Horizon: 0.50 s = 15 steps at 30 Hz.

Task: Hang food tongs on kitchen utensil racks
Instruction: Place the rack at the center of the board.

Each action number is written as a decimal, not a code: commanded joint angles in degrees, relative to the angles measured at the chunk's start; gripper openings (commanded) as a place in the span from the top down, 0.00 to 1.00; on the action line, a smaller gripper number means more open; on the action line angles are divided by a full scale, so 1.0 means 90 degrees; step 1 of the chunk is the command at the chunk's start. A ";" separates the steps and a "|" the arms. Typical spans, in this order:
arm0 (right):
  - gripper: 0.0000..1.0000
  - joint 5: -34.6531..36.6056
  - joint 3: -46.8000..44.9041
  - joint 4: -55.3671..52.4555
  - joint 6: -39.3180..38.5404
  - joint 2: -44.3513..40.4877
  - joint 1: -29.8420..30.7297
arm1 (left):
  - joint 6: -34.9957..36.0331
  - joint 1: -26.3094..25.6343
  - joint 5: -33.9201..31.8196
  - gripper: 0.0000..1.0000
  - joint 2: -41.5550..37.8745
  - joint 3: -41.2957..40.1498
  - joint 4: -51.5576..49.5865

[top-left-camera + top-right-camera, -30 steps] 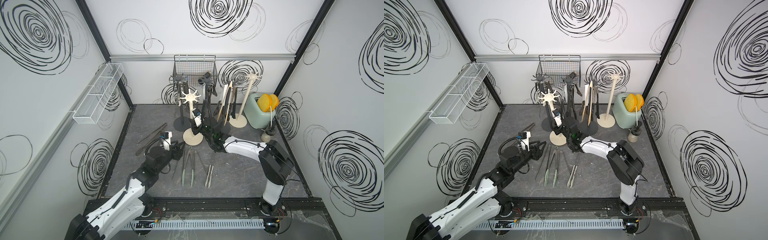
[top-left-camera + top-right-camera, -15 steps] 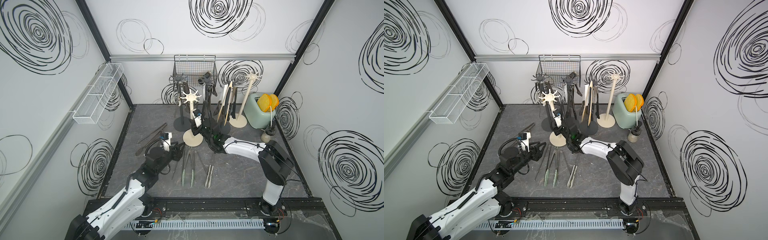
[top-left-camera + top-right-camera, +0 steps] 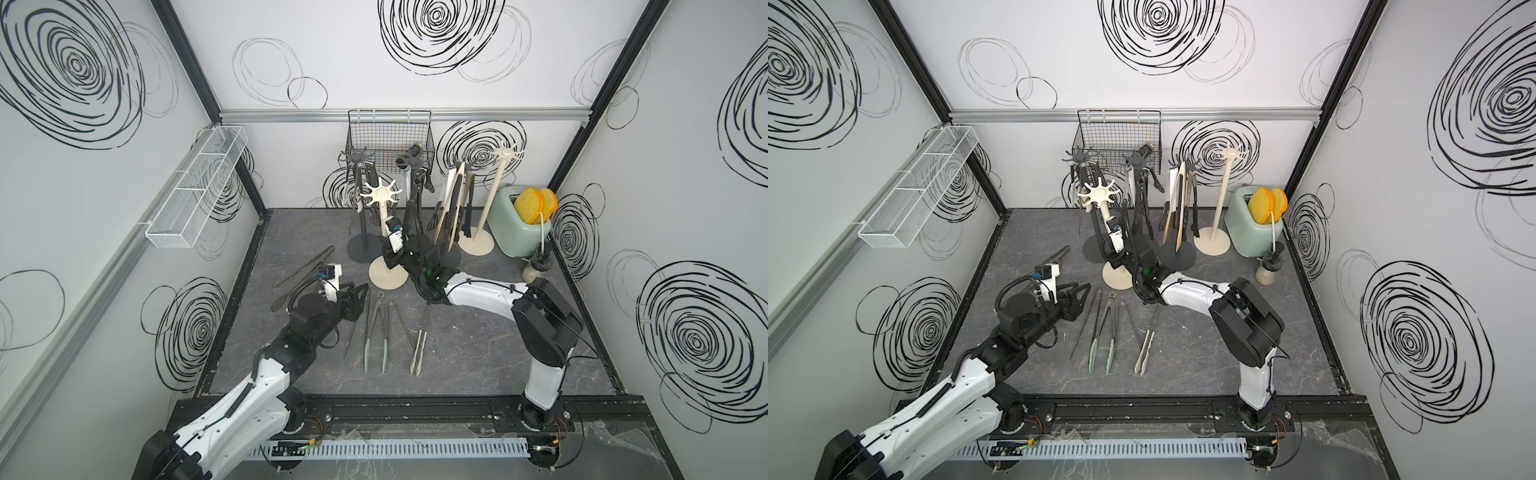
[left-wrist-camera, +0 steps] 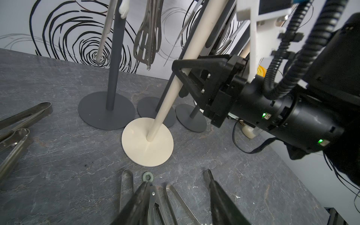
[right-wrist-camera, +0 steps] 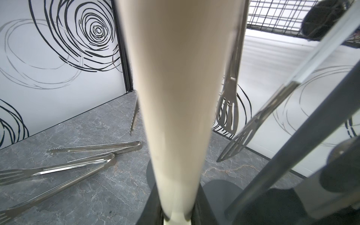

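Fingers (image 4: 136, 204) of the left gripper (image 4: 177, 181) stand apart with nothing between them. They are held high, near the ring end of the pale-green-tipped steel tongs (image 3: 376, 328), which lie flat on the grey marbled table (image 3: 478, 365).

Right gripper (image 4: 180, 78): clenched about midway up the pole of the cream utensil rack (image 4: 167, 105), a thin post on a round disc base, star of hooks on top.

Step in hand (judgement): right arm steadies the rack, left arm holds still near the tongs.

To do it well:
- Descend straight and close across both arms of the tongs just behind the ring, leaving the ring free for a hook.
- Slim dark tongs (image 3: 355, 328) and cream-tipped steel tongs (image 3: 417, 353) lie just beside, so a skewed approach would drag them.
- Hold the cream post upright without side pull. The dark grey utensil racks (image 3: 365, 249), already hung with tongs, crowd just behind its base.

Hard to make out:
- In both top views the right fingertips are lost behind the post and wrist camera.
- The right wrist view is nearly filled by the blurred cream post.
- Neither wrist view shows the hook star. In a top view it seems bare, though the far hooks are not certain.
- Cannot tell whether the cream base sits fully flat.
- The tongs hanging on the rear racks overlap, so no count is possible.
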 commanded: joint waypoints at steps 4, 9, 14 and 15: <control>1.00 0.0008 -0.0144 0.0915 0.0259 -0.0283 0.0142 | -0.0083 0.0068 0.0086 0.47 0.0037 -0.0067 0.0389; 1.00 0.0118 -0.0447 0.0681 0.0420 -0.0508 0.0388 | -0.0115 0.0073 0.0133 0.47 0.0094 -0.0047 0.0379; 1.00 0.0203 -0.0509 0.0359 0.0630 -0.0580 0.0465 | -0.0146 0.0068 0.0164 0.47 0.0093 -0.0047 0.0386; 1.00 0.0207 -0.0507 0.0319 0.0654 -0.0564 0.0470 | -0.0139 0.0073 0.0170 0.47 0.0091 -0.0047 0.0382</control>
